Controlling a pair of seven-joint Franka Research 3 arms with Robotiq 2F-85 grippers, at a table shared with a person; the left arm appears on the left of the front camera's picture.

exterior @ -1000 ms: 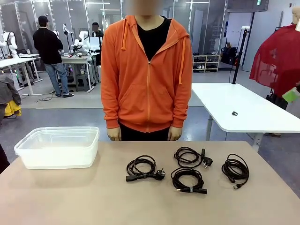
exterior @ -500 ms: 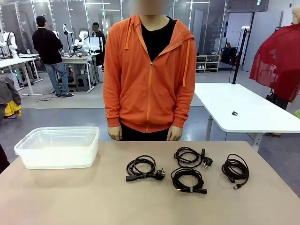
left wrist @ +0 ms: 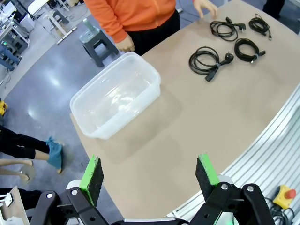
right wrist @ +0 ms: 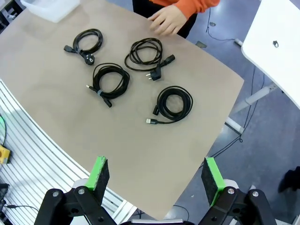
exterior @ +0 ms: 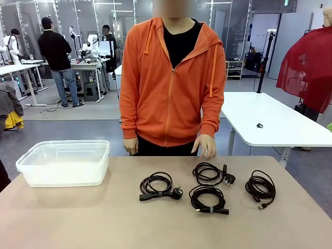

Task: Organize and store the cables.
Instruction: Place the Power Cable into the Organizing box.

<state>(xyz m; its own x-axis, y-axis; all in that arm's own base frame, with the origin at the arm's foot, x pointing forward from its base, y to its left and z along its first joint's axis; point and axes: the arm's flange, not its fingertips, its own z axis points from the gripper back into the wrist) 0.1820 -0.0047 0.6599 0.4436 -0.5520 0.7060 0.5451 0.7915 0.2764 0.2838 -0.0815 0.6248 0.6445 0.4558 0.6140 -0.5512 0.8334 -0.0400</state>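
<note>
Four coiled black cables (exterior: 158,185) lie on the right half of the tan surface (exterior: 104,218), each apart from the others and all well apart from the clear plastic tub (exterior: 62,174) at the left end. The left tool (left wrist: 148,164) hangs high over the near edge beside the tub, pads spread wide with nothing between them. The right tool (right wrist: 155,165) hangs high over the near edge, short of the cables, equally wide and holding nothing. A person's hand (exterior: 206,145) is at the far edge, near the rearmost cable.
</note>
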